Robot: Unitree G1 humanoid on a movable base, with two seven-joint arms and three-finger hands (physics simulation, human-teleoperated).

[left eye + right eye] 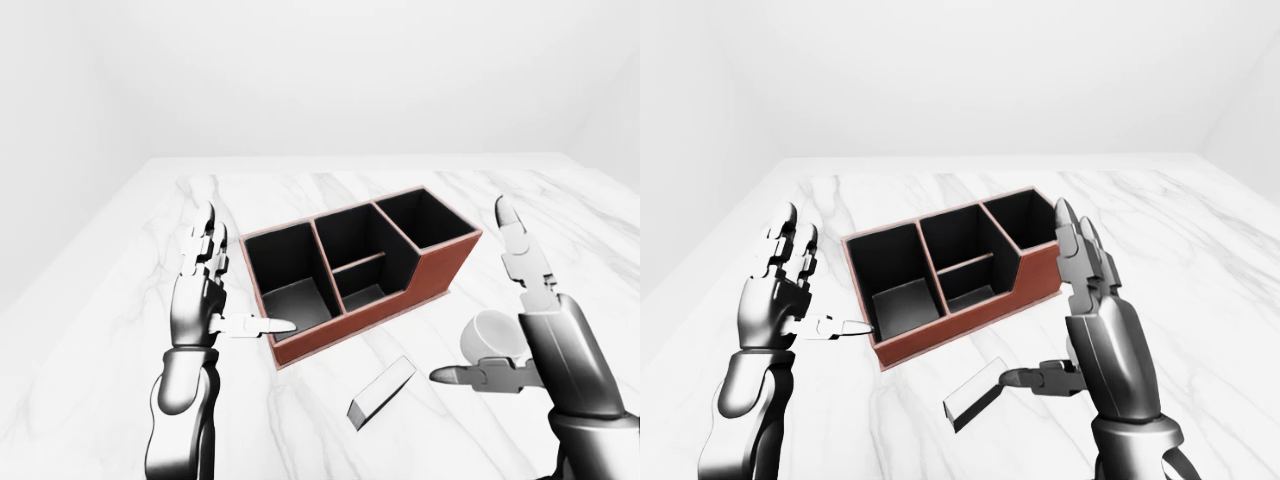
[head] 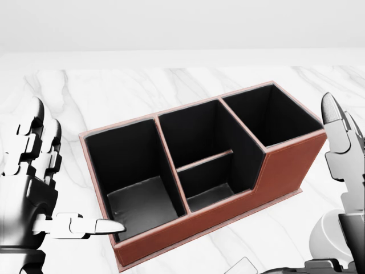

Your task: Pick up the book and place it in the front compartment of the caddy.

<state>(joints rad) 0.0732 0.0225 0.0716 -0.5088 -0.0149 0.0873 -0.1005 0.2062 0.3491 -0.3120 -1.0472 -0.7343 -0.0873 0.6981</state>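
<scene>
On the marble counter (image 1: 300, 420) nothing of the task looks done yet: the book (image 1: 382, 389), a small pale slab, lies flat just below the caddy (image 1: 440, 270) in the left-eye view, apart from it and not held by either hand. Picking it up and setting it in the caddy both remain

The right hand (image 1: 1095, 330) hovers beside the book in the right-eye view, fingers spread wide, the long ones pointing up and the thumb reaching toward the book's right end; whether the thumb touches it I cannot tell. It grips nothing. The left hand (image 1: 205, 295) stands at the caddy's left end, also spread open and empty, its thumb pointing at the caddy's lower left corner

The caddy is a brown box with a black lining, set at an angle. It has a large bay at its left end, another at its right, and a middle part split by a low divider into an upper and a lower cell. All four show bare black floors or walls; nothing is in them. By my reading the lower middle cell (image 2: 208, 185), where the wall steps down, is the likely target
</scene>
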